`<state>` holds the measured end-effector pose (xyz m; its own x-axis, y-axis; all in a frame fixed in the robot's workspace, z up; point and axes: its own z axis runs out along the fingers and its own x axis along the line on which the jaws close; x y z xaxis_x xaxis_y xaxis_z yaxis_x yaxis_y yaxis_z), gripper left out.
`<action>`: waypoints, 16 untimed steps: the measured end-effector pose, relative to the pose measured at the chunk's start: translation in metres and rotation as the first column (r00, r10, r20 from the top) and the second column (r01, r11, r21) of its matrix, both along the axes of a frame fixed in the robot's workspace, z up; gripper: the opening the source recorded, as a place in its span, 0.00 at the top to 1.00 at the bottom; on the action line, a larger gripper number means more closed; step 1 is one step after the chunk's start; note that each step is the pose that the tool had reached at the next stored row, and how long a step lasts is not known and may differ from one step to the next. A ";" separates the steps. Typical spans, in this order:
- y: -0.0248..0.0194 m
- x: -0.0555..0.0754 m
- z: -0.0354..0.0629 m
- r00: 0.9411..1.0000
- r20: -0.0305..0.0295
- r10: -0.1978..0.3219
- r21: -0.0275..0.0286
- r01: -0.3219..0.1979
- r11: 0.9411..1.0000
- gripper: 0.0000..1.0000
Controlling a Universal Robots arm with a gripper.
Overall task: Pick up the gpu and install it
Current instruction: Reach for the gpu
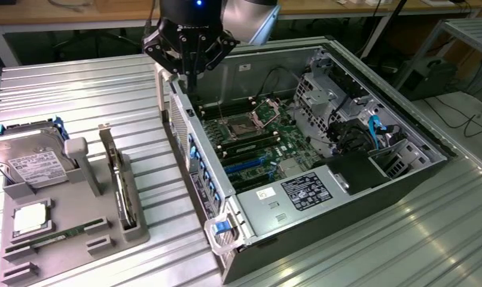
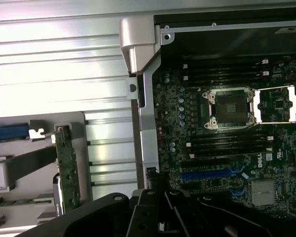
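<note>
The fingers (image 1: 191,73) of the gripper (image 1: 191,87) are pressed together and hold nothing. They hang just over the open computer case's (image 1: 384,179) wall on the exterior view's left, with the motherboard (image 1: 253,140) inside it. The gpu (image 1: 118,179) stands on edge in a slot of the grey holder tray (image 1: 73,251), at the ribbed metal table's (image 1: 81,89) edge on the exterior view's left. The same tray holds a hard drive (image 1: 35,164), a processor (image 1: 30,219) and a RAM stick (image 1: 61,237).

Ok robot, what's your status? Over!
Gripper shut, empty, over the computer case rim. Gpu upright in grey holder, untouched. Case side open.
</note>
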<state>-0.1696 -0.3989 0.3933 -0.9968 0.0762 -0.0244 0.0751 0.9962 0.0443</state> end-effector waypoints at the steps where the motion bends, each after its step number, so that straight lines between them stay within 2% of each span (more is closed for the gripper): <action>1: 0.0000 -0.001 0.0000 1.000 0.000 0.000 0.000 0.000 1.000 0.89; 11: 0.0000 -0.014 0.0000 1.000 0.000 0.000 0.000 0.000 1.000 0.89; 16: 0.0000 -0.027 0.0000 1.000 0.000 0.000 0.000 0.000 1.000 0.89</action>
<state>-0.1970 -0.3990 0.3933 -0.9968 0.0761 -0.0245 0.0750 0.9962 0.0444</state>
